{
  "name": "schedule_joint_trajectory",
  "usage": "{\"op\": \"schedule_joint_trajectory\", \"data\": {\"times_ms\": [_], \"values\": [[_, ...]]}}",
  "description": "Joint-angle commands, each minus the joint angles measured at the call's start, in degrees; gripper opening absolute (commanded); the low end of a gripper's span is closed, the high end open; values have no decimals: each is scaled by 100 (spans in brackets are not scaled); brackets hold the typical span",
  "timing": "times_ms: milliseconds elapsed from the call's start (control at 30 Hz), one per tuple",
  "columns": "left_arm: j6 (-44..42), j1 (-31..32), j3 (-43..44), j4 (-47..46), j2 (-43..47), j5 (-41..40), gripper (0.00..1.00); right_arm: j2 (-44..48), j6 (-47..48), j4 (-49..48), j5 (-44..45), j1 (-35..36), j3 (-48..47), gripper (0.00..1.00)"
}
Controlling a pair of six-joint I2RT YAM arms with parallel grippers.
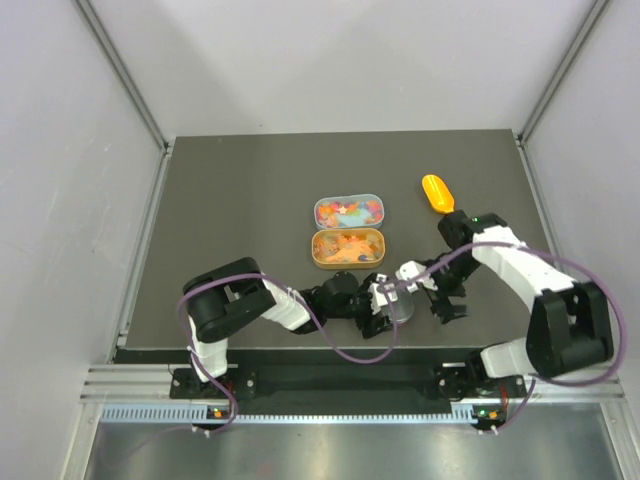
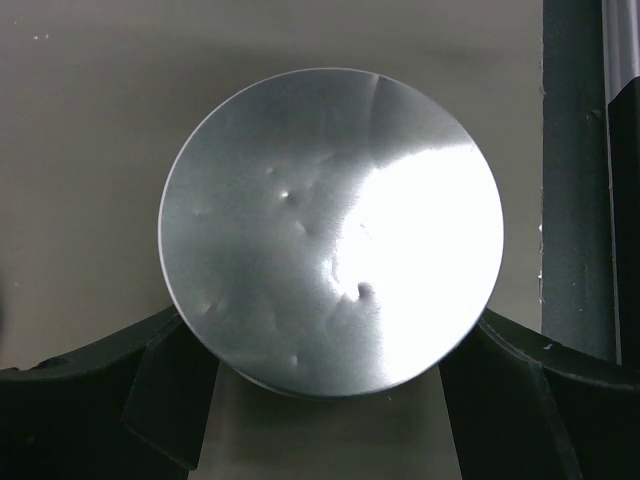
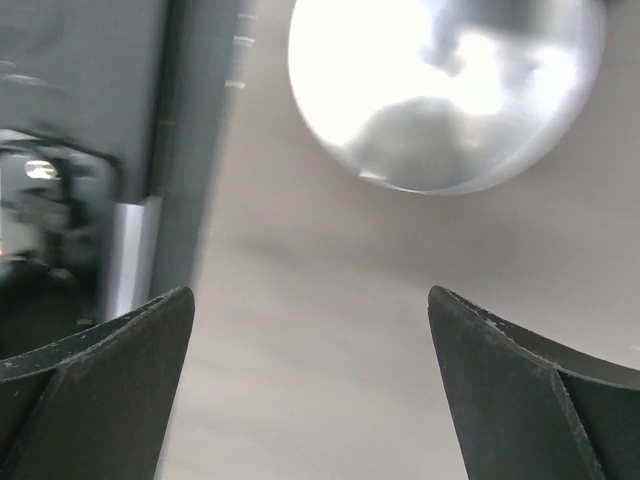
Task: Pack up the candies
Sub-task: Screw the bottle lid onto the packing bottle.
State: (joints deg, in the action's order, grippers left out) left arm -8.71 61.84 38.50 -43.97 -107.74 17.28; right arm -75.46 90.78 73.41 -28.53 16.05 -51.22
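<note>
Two tins of candies, orange scoop, silver can

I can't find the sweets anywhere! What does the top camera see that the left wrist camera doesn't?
Only the top camera shows the candies, in a blue tin and a gold tin, and the orange scoop. Only the left wrist camera shows, up close, the fingers of the left gripper hugging the round silver piece on both sides, and small dents in it. Both show that silver piece and the dark table.
</note>
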Motion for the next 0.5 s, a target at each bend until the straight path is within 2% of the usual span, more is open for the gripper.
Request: {"op": "schedule_joint_trajectory", "data": {"times_ms": [0,233,467], "values": [[-289,-102,-352,1514,-317,-532,35,-574,229,-432,-214,-173,-607,100],[-280,-111,-378,1461,-309,-541,35,-1338,510,-459,-617,-173,-1302,100],[-245,-120,-361,1461,-335,-541,35,-1717,1267,525,-1330,38,-1611,100]]}}
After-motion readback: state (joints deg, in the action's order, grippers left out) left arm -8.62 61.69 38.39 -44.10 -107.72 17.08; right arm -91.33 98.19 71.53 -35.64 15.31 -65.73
